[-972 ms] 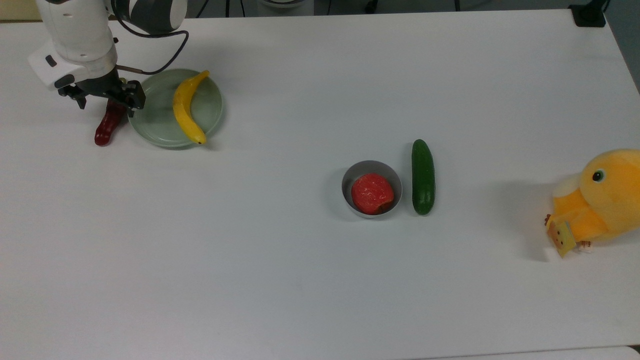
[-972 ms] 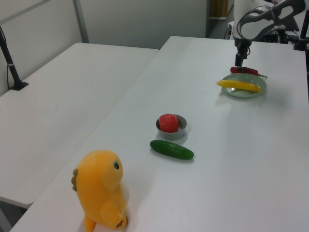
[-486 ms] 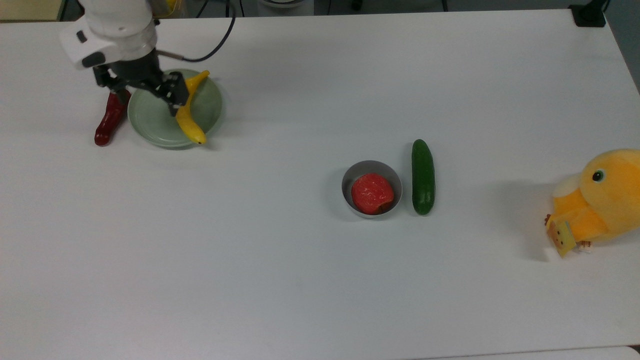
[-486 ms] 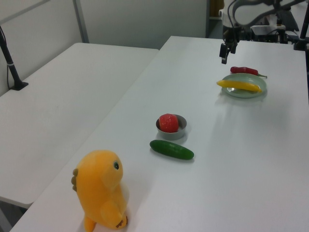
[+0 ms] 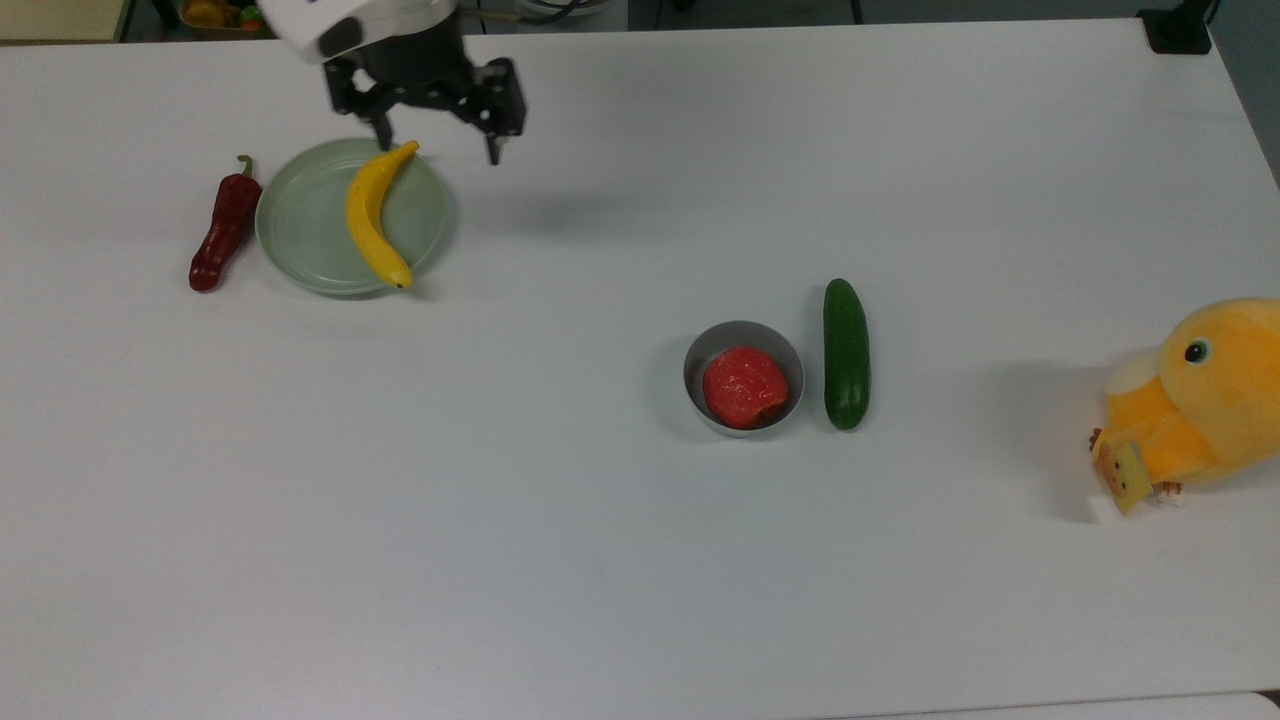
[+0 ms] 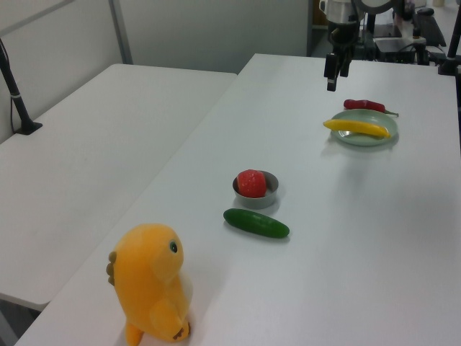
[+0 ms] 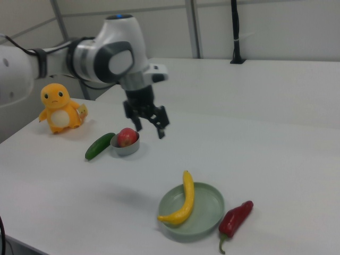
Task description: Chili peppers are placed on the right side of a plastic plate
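Chili pepper (image 5: 224, 232), dark red, wrinkled and elongated with a curved green stem, lies flat on the white desk (image 5: 640, 560) just beside the rim of the pale sage-green round plastic plate (image 5: 305, 225), on the top view's left of it and on the right view's right of it (image 7: 236, 218); it is off the plate, close to the rim, though whether it touches the rim I cannot tell; nothing holds it.

Black two-finger pincer (image 5: 438, 148) hangs in the air with its fingers spread wide and nothing between them; in the top view it sits past the plate's upper right edge, so the pepper lies from it across the whole plate, toward the top view's left and somewhat lower; in the right view the pincer (image 7: 149, 129) is raised well above the desk, with the pepper down toward the right view's lower right.

Long axis of the pepper runs nearly up and down in the top view, leaning a little: the stem end (image 5: 243, 163) points to the top view's upper edge, the blunt tip (image 5: 203, 281) to the lower left; it lies roughly along the plate's near rim rather than pointing at it.

A curved yellow banana (image 5: 374, 218) lies on the plate's other half, well apart from the pepper.

Judged from this, the pepper is set on the side of the plate that the right view shows as right, so the placing looks done; the pincer's open, raised stance away from the pepper fits with that.
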`<action>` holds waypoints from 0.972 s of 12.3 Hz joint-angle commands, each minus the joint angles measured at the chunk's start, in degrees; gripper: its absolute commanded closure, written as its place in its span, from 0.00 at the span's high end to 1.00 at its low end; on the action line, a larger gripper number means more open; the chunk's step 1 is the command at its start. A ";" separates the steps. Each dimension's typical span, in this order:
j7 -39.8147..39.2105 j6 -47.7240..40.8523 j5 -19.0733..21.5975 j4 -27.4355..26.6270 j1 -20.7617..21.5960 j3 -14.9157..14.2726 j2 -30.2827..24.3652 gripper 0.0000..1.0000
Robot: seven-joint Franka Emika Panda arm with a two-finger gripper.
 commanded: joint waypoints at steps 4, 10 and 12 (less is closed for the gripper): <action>3.90 -2.32 1.99 -1.11 7.69 -0.73 -2.83 1.00; 4.69 -2.06 1.90 -2.87 10.16 -1.17 -3.71 1.00; 3.56 -2.32 1.64 -2.87 10.16 -1.17 -3.79 1.00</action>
